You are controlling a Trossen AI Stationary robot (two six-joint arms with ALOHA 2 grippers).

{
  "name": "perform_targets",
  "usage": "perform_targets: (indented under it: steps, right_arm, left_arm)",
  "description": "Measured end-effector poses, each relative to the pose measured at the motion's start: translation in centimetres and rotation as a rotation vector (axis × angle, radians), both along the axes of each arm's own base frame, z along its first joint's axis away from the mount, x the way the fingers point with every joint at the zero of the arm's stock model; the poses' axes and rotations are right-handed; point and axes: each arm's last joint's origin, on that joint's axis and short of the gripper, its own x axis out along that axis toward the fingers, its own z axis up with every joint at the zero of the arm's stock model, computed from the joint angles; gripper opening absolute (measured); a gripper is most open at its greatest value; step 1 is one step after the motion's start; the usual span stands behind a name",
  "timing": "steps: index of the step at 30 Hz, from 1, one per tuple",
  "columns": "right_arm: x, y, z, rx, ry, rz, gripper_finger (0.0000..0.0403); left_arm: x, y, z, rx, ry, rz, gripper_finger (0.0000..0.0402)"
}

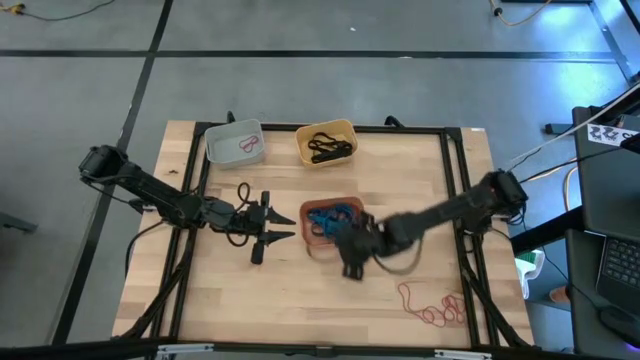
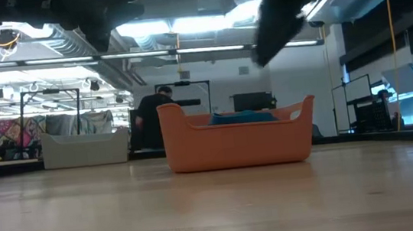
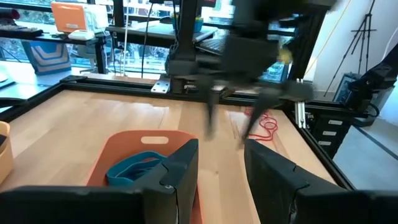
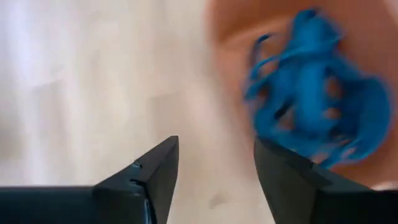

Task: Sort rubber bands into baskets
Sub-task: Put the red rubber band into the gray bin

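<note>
Presently we find the right gripper (image 1: pixel 349 262) spread, empty, just beside the salmon basket (image 1: pixel 312 238) of blue bands (image 4: pixel 311 93); next (we judge) red bands (image 1: pixel 432 306) need fetching.

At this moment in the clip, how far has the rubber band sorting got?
Well along. Blue bands fill the salmon-red basket, black bands lie in the yellow basket, and one red band is in the grey-white basket. Nothing is in hand: the right gripper is open and empty beside the salmon-red basket; the left gripper is empty too. Left: the red bands on the table.
</note>
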Motion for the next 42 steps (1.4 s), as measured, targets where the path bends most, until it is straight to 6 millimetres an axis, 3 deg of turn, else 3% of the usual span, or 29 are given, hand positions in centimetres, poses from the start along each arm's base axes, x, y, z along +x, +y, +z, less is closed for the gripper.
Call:
perform_targets:
  steps: [4,9,17,23,28,36,42]
  right_arm:
    - [-2.4,4.0,-0.2,0.036,0.049,0.0,0.0209]
    - [-6.0,7.7,-0.6,0.052,0.126,-0.113,0.0209]
    - [-10.9,11.2,-2.1,0.143,0.215,-0.356,0.0209]
    - [-13.4,11.6,-5.4,0.196,0.325,-0.522,0.0209]
    - [-14.0,11.1,-7.4,0.245,0.374,-0.611,0.0209]
    - [-14.7,10.3,-9.8,0.275,0.378,-0.674,0.0209]
    - [-14.8,10.1,-10.5,0.283,0.337,-0.649,0.0209]
  left_arm:
    - [0.0,0.0,-0.2,0.005,0.016,0.0,0.0127]
    - [0.0,0.0,-0.2,0.004,0.015,0.0,0.0127]
    - [0.0,0.0,-0.1,0.003,0.015,0.0,0.0127]
    - [0.0,0.0,-0.1,0.002,0.013,0.001,0.0127]
    - [0.0,0.0,-0.1,0.002,0.013,0.001,0.0127]
    - [0.0,0.0,-0.1,0.003,0.014,0.001,0.0127]
    - [0.0,0.0,-0.1,0.003,0.014,0.001,0.0127]
